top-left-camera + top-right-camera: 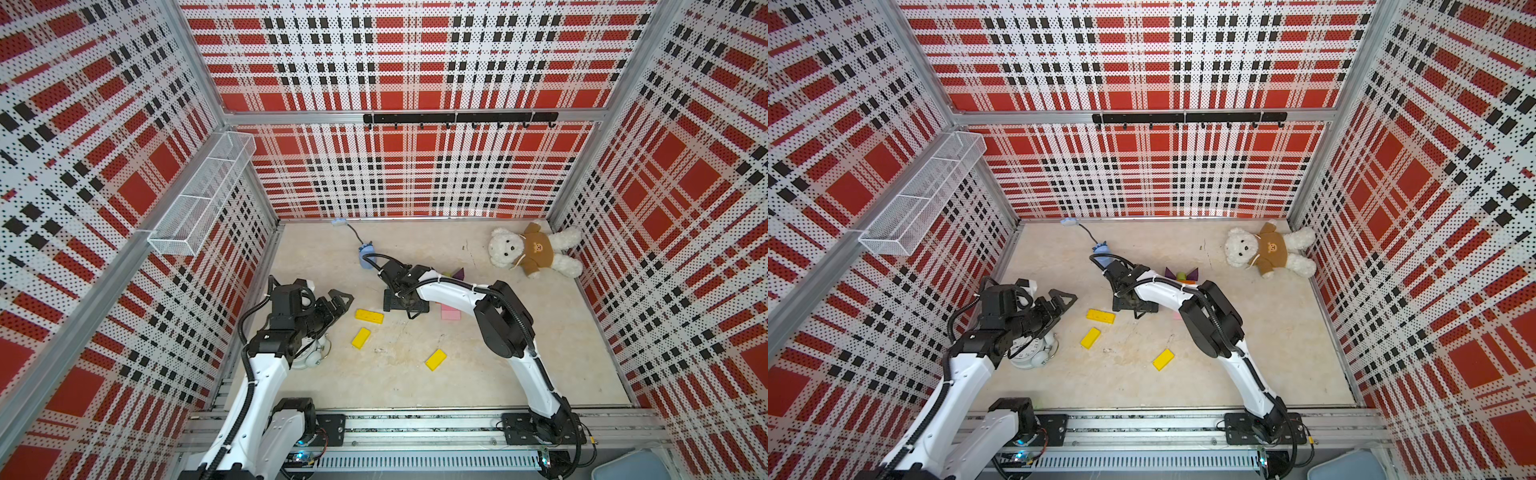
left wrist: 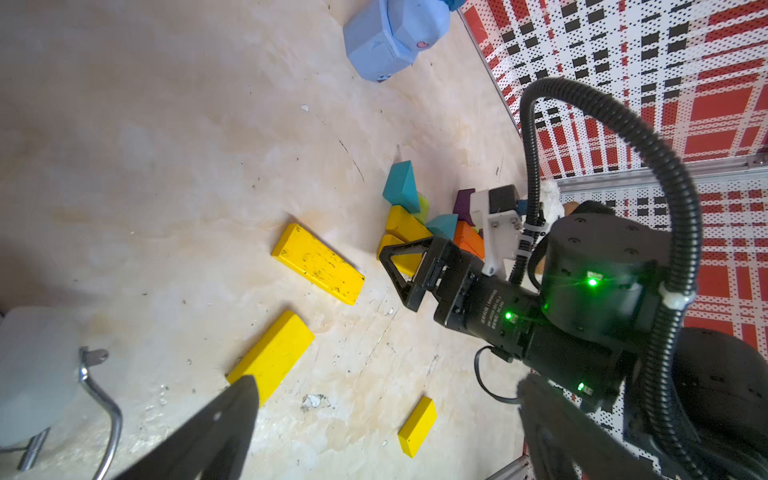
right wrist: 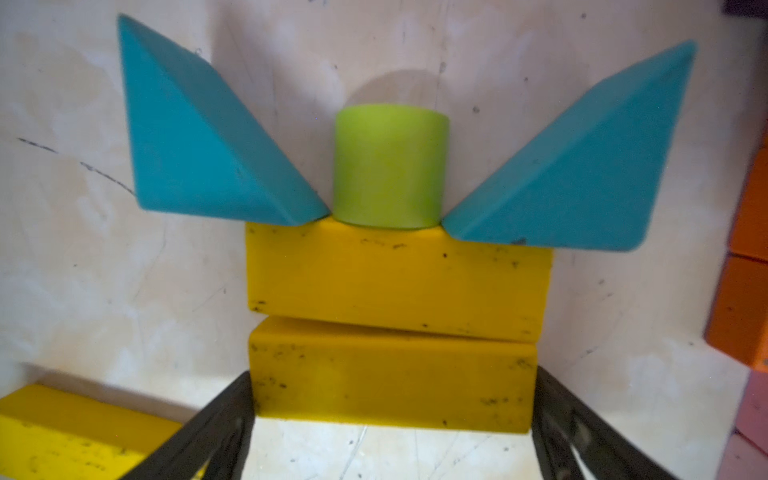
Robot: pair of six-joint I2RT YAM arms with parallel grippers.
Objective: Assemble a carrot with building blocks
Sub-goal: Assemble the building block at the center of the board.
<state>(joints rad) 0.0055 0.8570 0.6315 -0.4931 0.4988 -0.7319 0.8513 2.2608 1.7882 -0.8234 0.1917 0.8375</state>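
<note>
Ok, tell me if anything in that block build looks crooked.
The second yellow bar sits slightly askew against the first yellow bar, which touches the green stub: at one side their ends don't line up. Both carry black scuffs.

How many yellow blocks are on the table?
5. Loose: far bar, middle bar, near bar. Assembled: stub-side bar, outer bar. Others may be hidden.

- We hold our left gripper [image 1: 341,302] well above the table, jaws spread wide.
- We reach our right arm [image 1: 451,291] forward, right gripper [image 3: 392,388] pointing down, jaws wide apart.
</note>
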